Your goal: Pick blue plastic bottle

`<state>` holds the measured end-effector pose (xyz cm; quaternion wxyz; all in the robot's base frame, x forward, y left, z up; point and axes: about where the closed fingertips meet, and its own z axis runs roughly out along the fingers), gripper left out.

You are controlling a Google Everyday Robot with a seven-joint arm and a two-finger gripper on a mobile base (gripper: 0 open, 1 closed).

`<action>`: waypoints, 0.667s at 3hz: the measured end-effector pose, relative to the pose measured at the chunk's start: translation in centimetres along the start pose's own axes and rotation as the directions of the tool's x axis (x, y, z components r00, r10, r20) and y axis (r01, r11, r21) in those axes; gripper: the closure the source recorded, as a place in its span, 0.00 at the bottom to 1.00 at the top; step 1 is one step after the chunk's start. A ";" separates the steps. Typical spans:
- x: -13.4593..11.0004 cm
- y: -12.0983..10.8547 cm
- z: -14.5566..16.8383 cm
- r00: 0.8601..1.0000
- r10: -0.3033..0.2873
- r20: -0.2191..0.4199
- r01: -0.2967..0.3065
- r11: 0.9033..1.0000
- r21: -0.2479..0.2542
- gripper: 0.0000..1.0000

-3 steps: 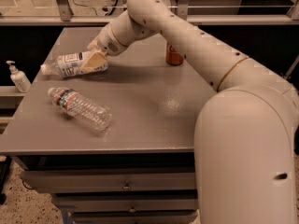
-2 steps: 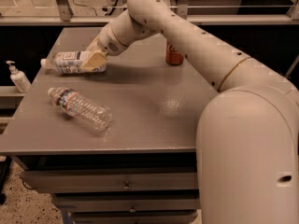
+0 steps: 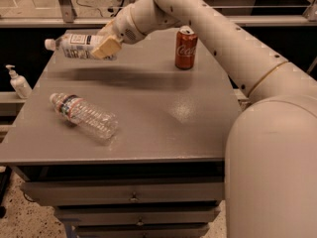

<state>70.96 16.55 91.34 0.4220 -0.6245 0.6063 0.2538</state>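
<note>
I have the blue plastic bottle (image 3: 74,44) in the gripper (image 3: 105,47) at about ten o'clock over the tabletop (image 3: 163,108). It hangs clear of the surface, with its shadow lying as a dark band underneath. The bottle lies roughly level with its white cap pointing out past the left edge, and the fingers (image 3: 110,44) are clamped across the end away from the cap.

That grip worries me most. Nearly the whole bottle sticks out to one side of the fingers, so I judge that its weight could make it pivot or slide between them. I expect the printed label to be slick. If the bottle slips it will likely fall near the left edge and roll off towards the small white pump bottle (image 3: 16,81), which stands off the tabletop at nine o'clock.

A fast swing of the arm (image 3: 208,29) would make a slip more likely. A low sweep back could also clip the Coca-Cola can (image 3: 185,48), which stands upright at one o'clock just beside the forearm. The clear ribbed water bottle (image 3: 84,115) lies on its side at eight o'clock, well apart from the gripper, so only a falling bottle would disturb it.
</note>
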 end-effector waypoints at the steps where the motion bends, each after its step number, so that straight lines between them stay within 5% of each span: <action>1: -1.4 -2.6 -5.5 0.999 0.005 0.043 -0.010 0.993 0.120 1.00; 2: -1.4 -2.9 -5.9 0.999 0.006 0.045 -0.011 0.992 0.129 1.00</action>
